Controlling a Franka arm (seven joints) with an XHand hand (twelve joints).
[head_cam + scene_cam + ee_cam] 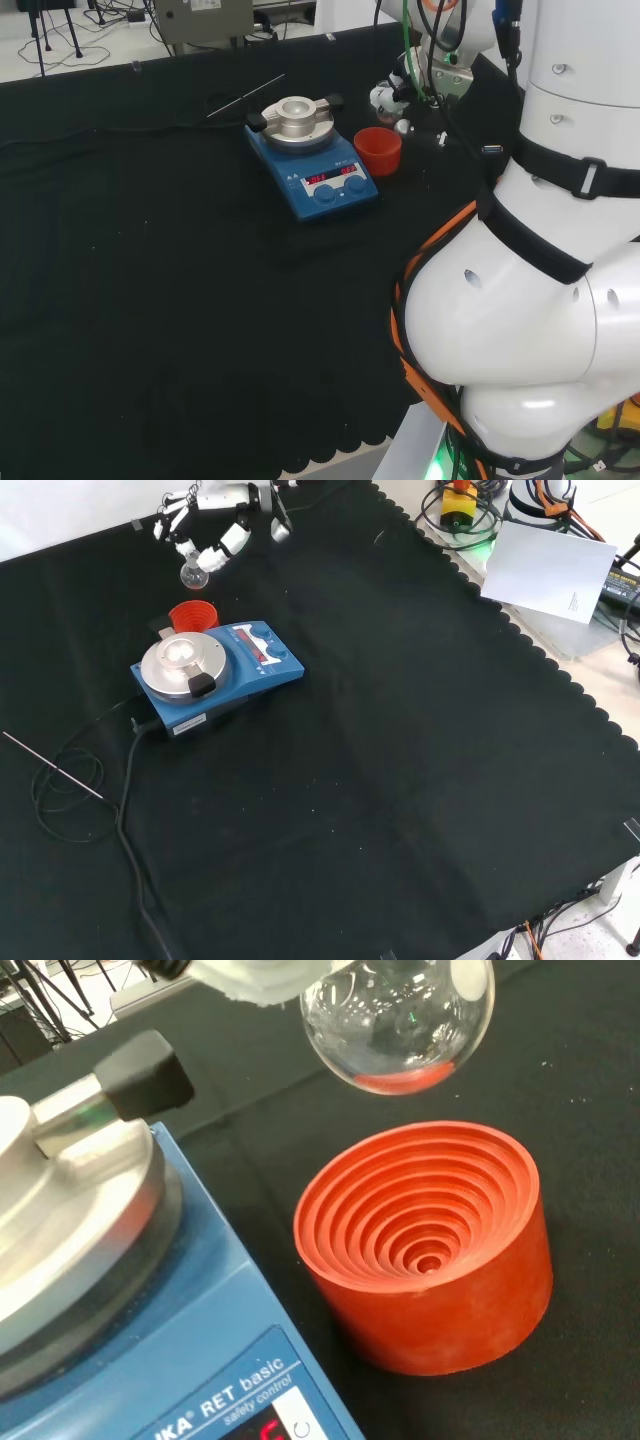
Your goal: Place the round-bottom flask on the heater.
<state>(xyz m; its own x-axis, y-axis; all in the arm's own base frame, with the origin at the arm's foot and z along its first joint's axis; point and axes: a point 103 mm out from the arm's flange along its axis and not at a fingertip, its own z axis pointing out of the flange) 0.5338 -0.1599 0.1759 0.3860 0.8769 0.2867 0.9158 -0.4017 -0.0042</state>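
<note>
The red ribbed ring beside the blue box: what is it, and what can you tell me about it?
The red ribbed ring is a flask stand: a short, round, rubbery-looking block whose hollow steps down in rings to a small centre hole. It sits upright on the black cloth, close beside the heater, and its hollow is empty. The round-bottom flask, of clear glass, hangs above it in the hand, apart from it.
</note>
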